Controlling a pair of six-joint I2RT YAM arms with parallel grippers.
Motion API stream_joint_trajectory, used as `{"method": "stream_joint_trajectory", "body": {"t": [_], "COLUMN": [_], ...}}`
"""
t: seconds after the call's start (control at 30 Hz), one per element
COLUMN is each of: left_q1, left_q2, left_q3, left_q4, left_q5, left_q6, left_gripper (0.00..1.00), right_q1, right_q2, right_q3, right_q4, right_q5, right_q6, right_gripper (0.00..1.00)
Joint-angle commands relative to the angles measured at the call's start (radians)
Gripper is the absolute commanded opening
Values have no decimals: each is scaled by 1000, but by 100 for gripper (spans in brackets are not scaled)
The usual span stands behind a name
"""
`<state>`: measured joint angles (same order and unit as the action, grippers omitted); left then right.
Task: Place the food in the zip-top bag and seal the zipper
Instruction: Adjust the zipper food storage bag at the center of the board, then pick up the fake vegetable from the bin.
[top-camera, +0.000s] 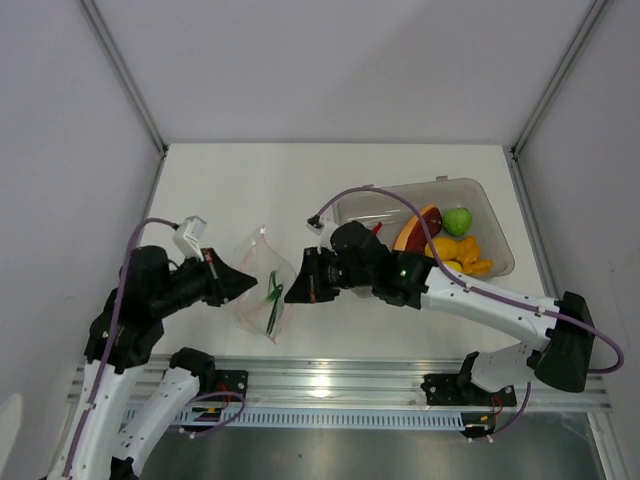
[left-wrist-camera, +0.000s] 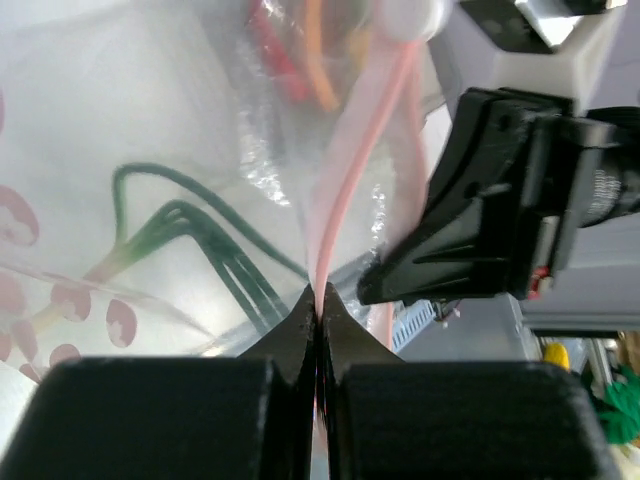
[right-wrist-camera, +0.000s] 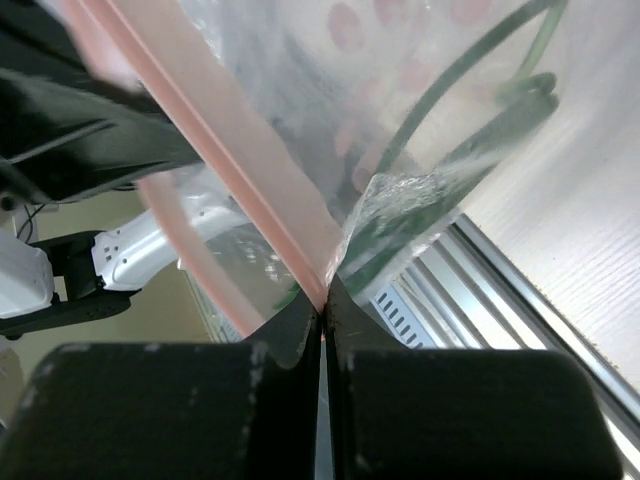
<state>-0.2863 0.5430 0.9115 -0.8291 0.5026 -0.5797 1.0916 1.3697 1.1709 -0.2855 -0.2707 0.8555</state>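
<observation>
The clear zip-top bag (top-camera: 262, 268) hangs between my two grippers, just above the table. A green scallion (top-camera: 273, 296) lies inside it. My left gripper (left-wrist-camera: 318, 303) is shut on the pinkish-red zipper (left-wrist-camera: 350, 170) on one side of the mouth. The scallion (left-wrist-camera: 190, 225) shows through the plastic to its left. My right gripper (right-wrist-camera: 325, 297) is shut on the zipper (right-wrist-camera: 230, 165) on the other side, with the scallion (right-wrist-camera: 450, 110) behind the film. In the top view the left gripper (top-camera: 254, 279) and right gripper (top-camera: 289, 293) face each other across the bag.
A grey translucent bin (top-camera: 497, 215) stands at the back right. It holds a purple and orange piece (top-camera: 418, 230), a green round fruit (top-camera: 458, 220), yellow-orange fruit (top-camera: 458, 252) and a red chili (top-camera: 378, 228). The right arm reaches across the bin's near side.
</observation>
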Motion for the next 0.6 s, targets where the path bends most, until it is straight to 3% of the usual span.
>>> {"method": "stream_joint_trajectory", "body": {"t": [0.0,0.1,0.3,0.4,0.47,0.5,0.57], "left_q1": [-5,-5,-5,-5,-5,-5,-5], "left_q2": [-64,-81,-58,-49,-40,-40,-37], "left_q3": [142,159,43,32,30,30,23], "left_q4": [-16,-25,25,47,44,44,45], "left_q5": [-82,-105,-38,-41,-62,-68,-79], "left_q6": [44,49,29,30,38,40,43], "left_gripper": [1,1,0,1,1,1,1], "right_q1": [2,-12,-21,-19,-19,-19,-36], "right_q2": [-34,-52,-58,-70,-99,-100,-144], "right_q3": [87,82,58,61,68,73,90], "right_q4": [-46,-78,-129,-136,-149,-149,-197], "right_q5": [11,27,73,64,73,73,106], "right_q6": [-76,-102,-134,-153,-174,-182,-217], "right_gripper": [0,1,20,33,52,52,64]}}
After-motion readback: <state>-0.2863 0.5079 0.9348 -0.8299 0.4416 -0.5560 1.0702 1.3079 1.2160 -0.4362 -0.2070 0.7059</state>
